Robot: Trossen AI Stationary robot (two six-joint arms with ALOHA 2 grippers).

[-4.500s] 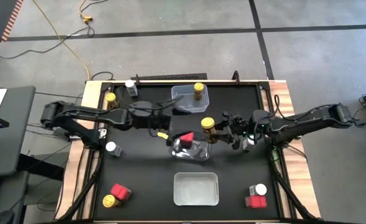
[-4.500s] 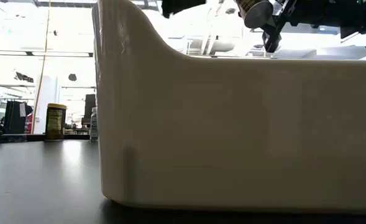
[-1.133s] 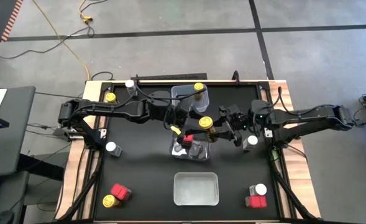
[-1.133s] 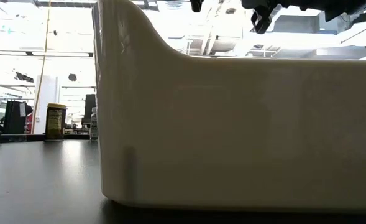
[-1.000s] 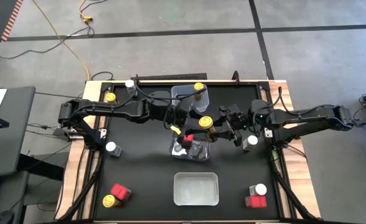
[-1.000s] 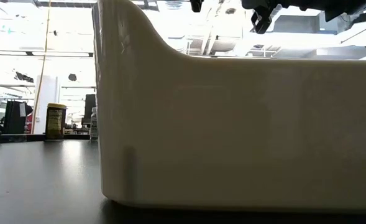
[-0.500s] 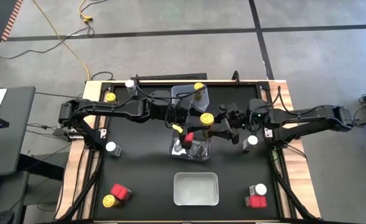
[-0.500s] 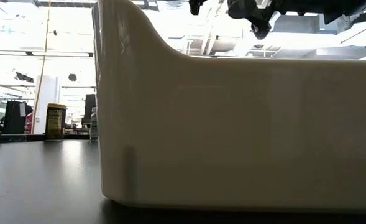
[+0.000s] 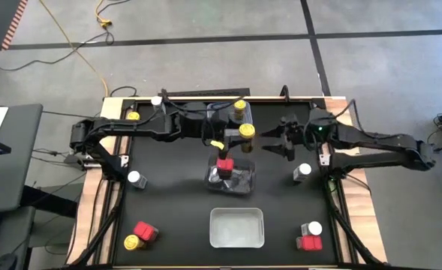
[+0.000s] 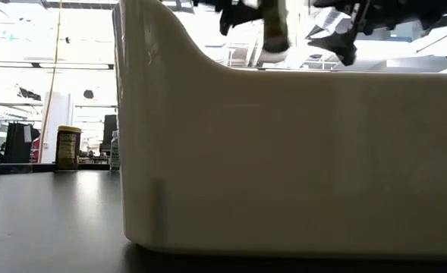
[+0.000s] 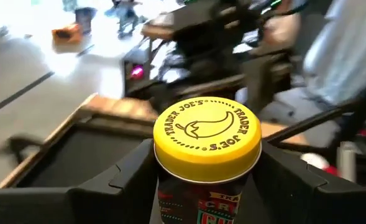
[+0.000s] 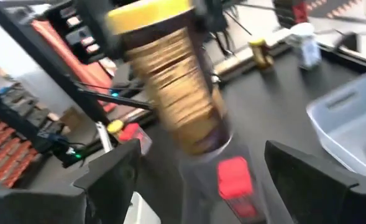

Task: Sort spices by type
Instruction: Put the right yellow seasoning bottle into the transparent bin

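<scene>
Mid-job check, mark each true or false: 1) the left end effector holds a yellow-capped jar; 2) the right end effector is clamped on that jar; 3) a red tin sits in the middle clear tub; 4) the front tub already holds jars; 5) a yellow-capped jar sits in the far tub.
1) True: the left end effector grips the yellow-capped jar.
2) False: the right end effector stands open, apart from it.
3) True: the red tin lies in the middle clear tub.
4) False: the front tub shows nothing inside.
5) True: another yellow-capped jar stands in the far tub.
</scene>
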